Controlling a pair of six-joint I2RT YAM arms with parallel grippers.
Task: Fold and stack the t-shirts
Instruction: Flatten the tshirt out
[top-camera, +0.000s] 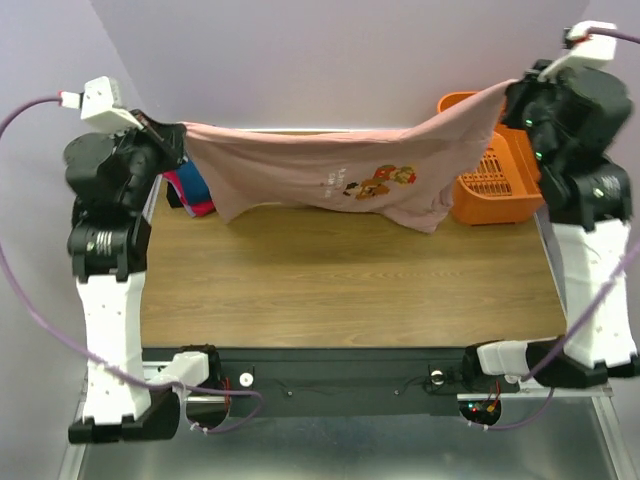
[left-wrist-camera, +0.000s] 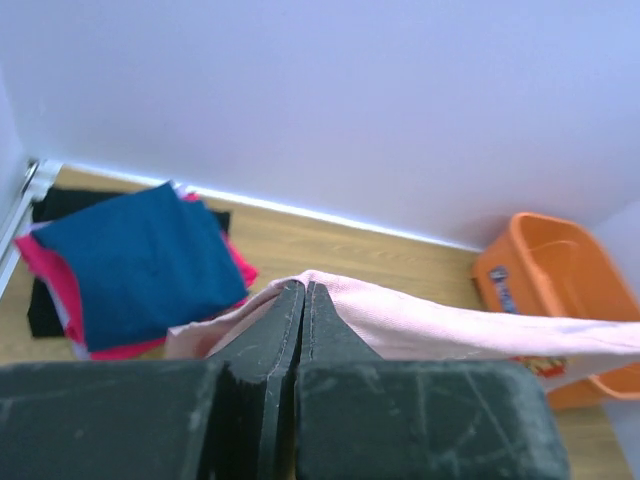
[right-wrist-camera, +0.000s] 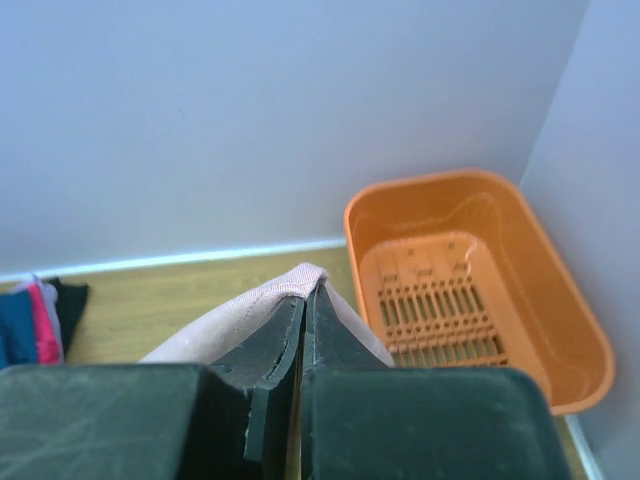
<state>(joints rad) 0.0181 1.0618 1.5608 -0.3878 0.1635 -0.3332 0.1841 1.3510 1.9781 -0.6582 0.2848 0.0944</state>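
Spread step: left fingers (left-wrist-camera: 270, 340) and right fingers (right-wrist-camera: 275, 350) each clamp the pink tee (top-camera: 300, 170), taut between them; next should be laying it flat on the bench (top-camera: 350, 285) below.

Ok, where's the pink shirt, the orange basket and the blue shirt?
pink t-shirt (top-camera: 300, 170): top external view, middle of the hanging cloth.
orange basket (right-wrist-camera: 440, 215): right wrist view, on its inside far wall.
navy-blue t-shirt (left-wrist-camera: 140, 260): left wrist view, middle of its folded top face.

Strung across upper frame between left gripper (top-camera: 178, 135) and right gripper (top-camera: 512, 92): t-shirt (top-camera: 320, 170); folded stack (top-camera: 192, 192) upper left, basket (top-camera: 495, 180) upper right.
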